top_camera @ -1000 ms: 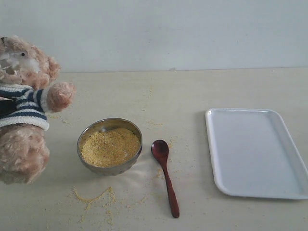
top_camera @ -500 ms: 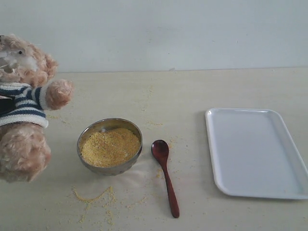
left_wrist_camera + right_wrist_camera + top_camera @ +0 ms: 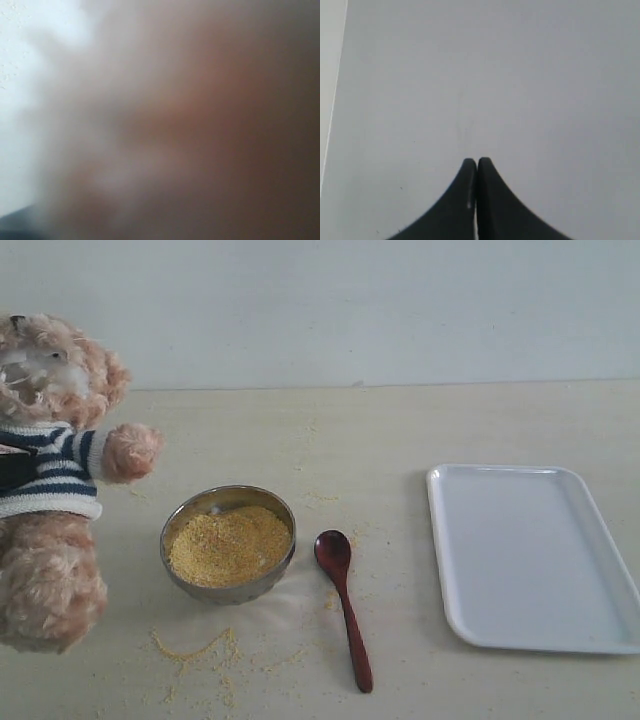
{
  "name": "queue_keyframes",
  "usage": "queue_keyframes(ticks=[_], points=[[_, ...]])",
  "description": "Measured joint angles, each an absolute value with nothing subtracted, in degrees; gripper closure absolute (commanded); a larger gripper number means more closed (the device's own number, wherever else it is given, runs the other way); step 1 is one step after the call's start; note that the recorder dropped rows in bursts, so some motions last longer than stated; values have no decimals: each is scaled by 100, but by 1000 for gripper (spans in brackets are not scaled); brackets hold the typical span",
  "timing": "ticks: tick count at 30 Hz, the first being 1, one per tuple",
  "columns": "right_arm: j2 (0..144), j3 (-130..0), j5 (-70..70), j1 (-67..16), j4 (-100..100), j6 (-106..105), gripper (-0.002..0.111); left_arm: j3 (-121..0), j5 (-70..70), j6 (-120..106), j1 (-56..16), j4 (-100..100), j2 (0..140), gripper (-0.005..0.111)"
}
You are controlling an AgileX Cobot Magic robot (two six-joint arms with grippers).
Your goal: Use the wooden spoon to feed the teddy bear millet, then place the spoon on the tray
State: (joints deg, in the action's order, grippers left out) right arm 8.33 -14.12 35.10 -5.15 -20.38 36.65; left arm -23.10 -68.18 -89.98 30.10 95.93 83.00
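Note:
The teddy bear (image 3: 50,470) is upright at the far left, beside the steel bowl (image 3: 176,518) heaped with millet (image 3: 228,545). Blurred brown fur of the teddy bear (image 3: 175,125) fills the left wrist view and hides my left gripper's jaws, which grip the bear from out of frame. The wooden spoon (image 3: 345,605) lies on the table just right of the bowl, its oval bowl toward the far side. The white tray (image 3: 530,555) lies bare at the right. My right gripper (image 3: 477,161) is shut on nothing over a plain pale grey surface and does not show in the exterior view.
Stray millet grains (image 3: 195,648) are scattered on the table in front of the bowl and around the spoon. A pale wall rises behind the beige table (image 3: 400,430).
The teddy bear has sunk a little and shifted; its legs reach lower and its raised arm has dropped slightly. Spoon, bowl and tray have not moved.

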Motion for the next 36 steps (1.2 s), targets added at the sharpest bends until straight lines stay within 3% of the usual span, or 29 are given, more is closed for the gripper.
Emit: queue_keyframes(ticks=[3, 11, 16, 26, 28, 34, 36], points=[[2575, -1948, 2858, -515, -2189, 2390, 109, -2310, -6818, -9009, 3010, 9534, 8294, 102], [5834, -2643, -987, -515, -205, 1643, 109, -2310, -6818, -8326, 3010, 8832, 8294, 102], [6098, -2677, -1565, -1035, 235, 754, 109, -2310, -6818, -8292, 3010, 8291, 8287, 102], [6067, -2725, -2045, -3705, 271, -1481, 107, -2298, -6818, -8216, 3010, 8206, 8287, 102], [6067, -2664, -1833, -3957, 262, -1568, 101, -2298, -6818, -8216, 3010, 8297, 8287, 102], [6285, -2228, -135, -4103, 262, -1323, 64, -2298, -6818, -8216, 3010, 8612, 8287, 102], [6522, -2187, 274, -4111, 262, -1192, 57, -2298, -6818, -8319, 3010, 8676, 8287, 102]])
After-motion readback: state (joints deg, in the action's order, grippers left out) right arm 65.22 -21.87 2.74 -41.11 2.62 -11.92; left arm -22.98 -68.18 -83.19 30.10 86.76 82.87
